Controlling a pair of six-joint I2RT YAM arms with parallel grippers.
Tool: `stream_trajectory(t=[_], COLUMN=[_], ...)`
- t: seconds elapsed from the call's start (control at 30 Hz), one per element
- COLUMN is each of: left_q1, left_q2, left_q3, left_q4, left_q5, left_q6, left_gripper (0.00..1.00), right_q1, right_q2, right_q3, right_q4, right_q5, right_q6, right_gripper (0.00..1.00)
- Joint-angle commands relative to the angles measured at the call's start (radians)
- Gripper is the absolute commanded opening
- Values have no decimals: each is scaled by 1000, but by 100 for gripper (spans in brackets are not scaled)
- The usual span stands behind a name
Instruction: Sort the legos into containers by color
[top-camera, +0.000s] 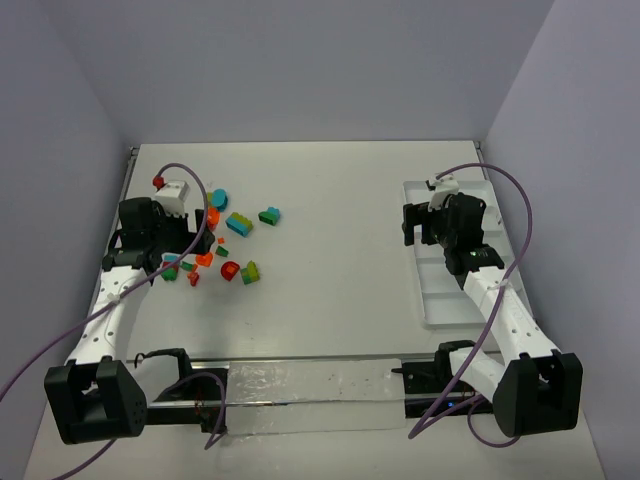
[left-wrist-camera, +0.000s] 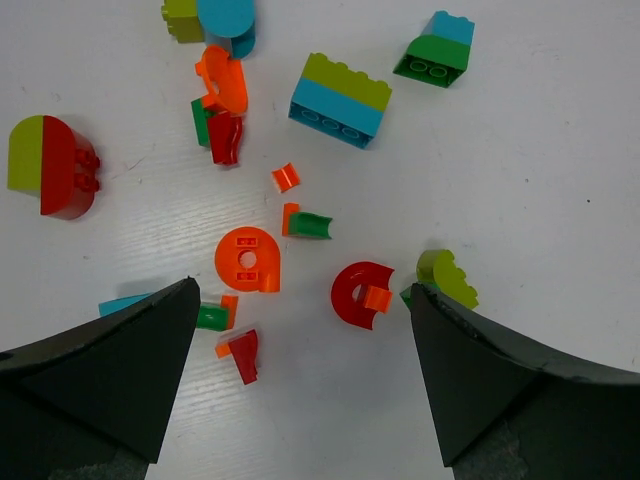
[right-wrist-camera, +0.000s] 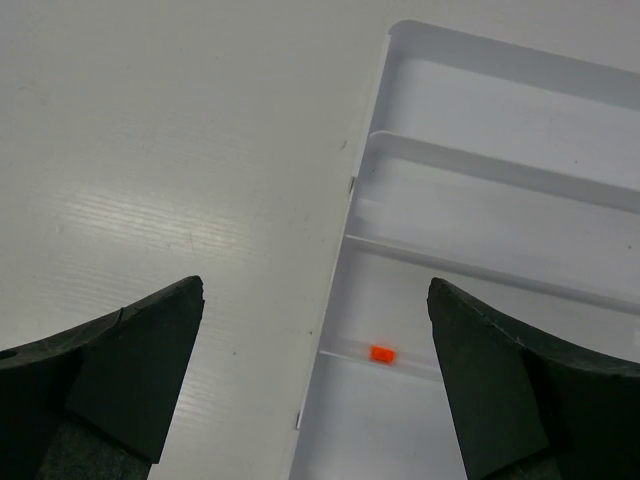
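Observation:
The legos lie scattered on the white table at the left. My left gripper hovers open well above them. Between its fingers in the left wrist view lie an orange round piece, a red arch with an orange clip and a small red wedge. A lime piece shows beside the right finger's edge there. A teal-and-lime brick lies farther out. My right gripper stands open and empty over the left rim of the white divided tray, the containers. A tiny orange bit sits on a divider.
A shiny plate lies along the near edge between the arm bases. Purple cables loop above both wrists. Grey walls close in the table at the back and both sides.

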Motion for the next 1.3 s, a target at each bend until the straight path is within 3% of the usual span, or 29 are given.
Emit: stream_trajectory(t=[0.0, 0.13, 0.27, 0.4, 0.77, 1.27], left_q1=[2, 2, -3, -31, -345, -364], left_q2=[-43, -89, -129, -95, 101, 248], left_q3=[11, -4, -16, 12, 37, 1], left_q4=[24, 40, 27, -16, -61, -61], left_q5=[34, 92, 248, 308, 226, 163], left_q6=[20, 64, 170, 248, 439, 706], left_gripper=[99, 99, 99, 99, 84, 77], right_q1=[8, 8, 7, 8, 7, 8], right_q2=[3, 6, 9, 14, 56, 82], right_q3=[44, 46, 48, 51, 68, 78], right_q4=[2, 0, -3, -10, -34, -48], right_q5=[-11, -17, -20, -27, -55, -66], right_q6=[-5, -5, -2, -4, -7, -9], right_gripper=[100, 100, 100, 100, 100, 100])
